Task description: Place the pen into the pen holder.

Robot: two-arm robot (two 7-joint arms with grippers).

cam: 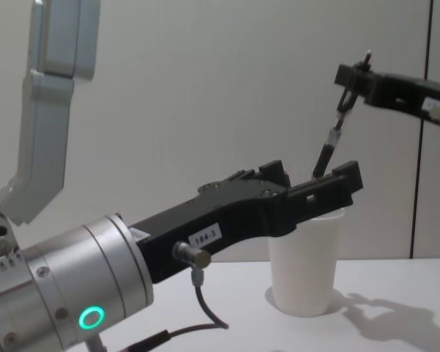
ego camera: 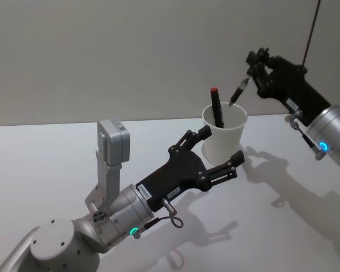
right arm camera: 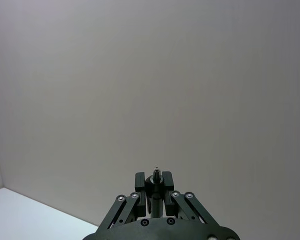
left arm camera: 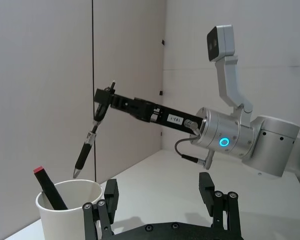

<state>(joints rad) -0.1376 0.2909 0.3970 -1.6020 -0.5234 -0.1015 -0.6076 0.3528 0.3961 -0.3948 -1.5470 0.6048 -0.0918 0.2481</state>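
Note:
The pen holder (ego camera: 224,127) is a plain white paper cup standing on the white table (ego camera: 56,153). A black marker with a red cap (ego camera: 216,106) leans inside it. Above the cup's right rim hangs the pen (ego camera: 239,90), dark and slim, tip down; my right gripper (ego camera: 252,71) is shut on its upper end. The left wrist view shows the pen (left arm camera: 87,147) with its tip just above the cup (left arm camera: 65,210). My left gripper (ego camera: 224,146) stands open close beside the cup, holding nothing. The chest view has its fingers (cam: 279,176) in front of the cup's rim (cam: 304,264).
A plain grey wall rises behind the table. A thin dark seam runs down the wall at the upper right. Bare white tabletop stretches to the left of the cup and in front of it.

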